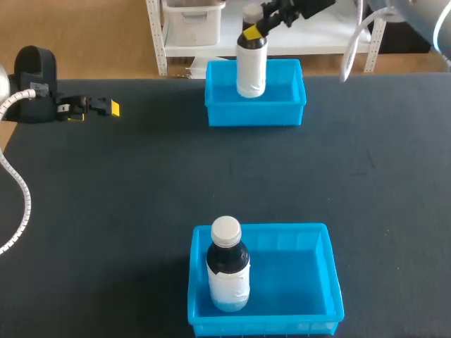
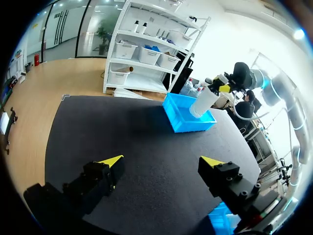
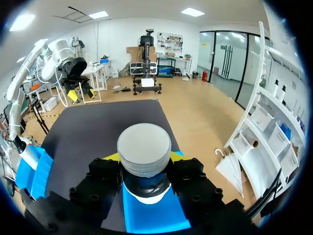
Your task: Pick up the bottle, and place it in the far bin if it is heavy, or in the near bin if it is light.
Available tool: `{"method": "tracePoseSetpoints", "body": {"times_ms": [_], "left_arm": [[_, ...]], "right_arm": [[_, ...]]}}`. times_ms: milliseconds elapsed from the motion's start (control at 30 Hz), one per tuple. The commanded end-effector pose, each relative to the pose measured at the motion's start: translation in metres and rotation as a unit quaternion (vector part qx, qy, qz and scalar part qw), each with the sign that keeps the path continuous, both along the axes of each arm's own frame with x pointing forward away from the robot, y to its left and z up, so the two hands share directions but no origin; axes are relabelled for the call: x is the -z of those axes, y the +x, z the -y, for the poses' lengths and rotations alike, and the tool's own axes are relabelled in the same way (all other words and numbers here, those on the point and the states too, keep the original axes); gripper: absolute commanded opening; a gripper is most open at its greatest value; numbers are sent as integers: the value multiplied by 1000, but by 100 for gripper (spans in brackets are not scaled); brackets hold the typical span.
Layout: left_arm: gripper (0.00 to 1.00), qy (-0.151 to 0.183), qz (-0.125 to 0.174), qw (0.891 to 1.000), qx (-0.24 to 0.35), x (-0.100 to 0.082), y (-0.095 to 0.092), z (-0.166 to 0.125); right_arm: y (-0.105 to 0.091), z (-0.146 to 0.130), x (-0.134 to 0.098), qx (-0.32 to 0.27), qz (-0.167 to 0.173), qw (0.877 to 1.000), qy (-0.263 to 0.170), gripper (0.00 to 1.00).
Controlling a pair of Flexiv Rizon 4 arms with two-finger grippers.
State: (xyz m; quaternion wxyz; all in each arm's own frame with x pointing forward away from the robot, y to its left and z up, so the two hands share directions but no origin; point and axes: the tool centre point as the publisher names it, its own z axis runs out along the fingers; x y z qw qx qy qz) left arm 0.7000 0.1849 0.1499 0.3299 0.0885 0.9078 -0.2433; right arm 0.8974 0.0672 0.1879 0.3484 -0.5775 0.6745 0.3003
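Fingers of the right gripper pinch the bottle at its neck, one on each side just under the white cap. In the right wrist view the cap sits right between the two yellow tips. Bottle hangs roughly upright over the far bin, with its lower part inside the bin's outline in the head view. From the left wrist view it leans a little, base down by the rim. Can't tell whether the base touches the bin floor.

Left gripper is spread wide with nothing between its tips. It sits low over the worktop at the left edge, well apart from both bins.

Near bin holds the other bottle, upright against its left wall, white cap, dark contents above a white label. No gripper is near it.

Progress, as a judgement:
- The pick looks done.
- The weight call looks made: the bottle is over the far bin, so it is being treated as heavy.
- The carry across is about finished.

Left to do:
- Set the base down on the bin floor, if it is not down already.
- Open the right fingers.
- Lift the arm clear without knocking the bottle over.

Task reads as late stage, with only the release pending.
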Motion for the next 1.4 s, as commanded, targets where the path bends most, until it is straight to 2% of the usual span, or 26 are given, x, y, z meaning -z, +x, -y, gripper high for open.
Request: {"method": "tracePoseSetpoints", "body": {"times_ms": [33,367,967,1033,1067,1100,1133,1167,1200,1400], "left_arm": [[100,0,0,1000,0,0,0,0],[100,0,0,1000,0,0,0,0],[100,0,0,1000,0,0,0,0],[100,0,0,1000,0,0,0,0],[100,0,0,1000,0,0,0,0],[100,0,0,1000,0,0,0,0],[100,0,0,1000,0,0,0,0],[100,0,0,1000,0,0,0,0],[100,0,0,1000,0,0,0,0],[100,0,0,1000,0,0,0,0]], "right_arm": [[16,-12,7,-93,-61,994,9,0],[21,-26,34,-106,-67,992,5,0],[22,-34,54,-109,-79,991,4,0],[21,-33,55,-108,-80,991,3,13],[21,-33,56,-108,-80,991,2,15],[21,-33,56,-107,-82,991,1,23],[22,-32,57,-107,-84,991,0,36],[22,-32,58,-106,-85,991,-2,77],[23,-32,58,-105,-88,991,-2,100],[26,-26,59,-93,-99,991,-6,100]]}}
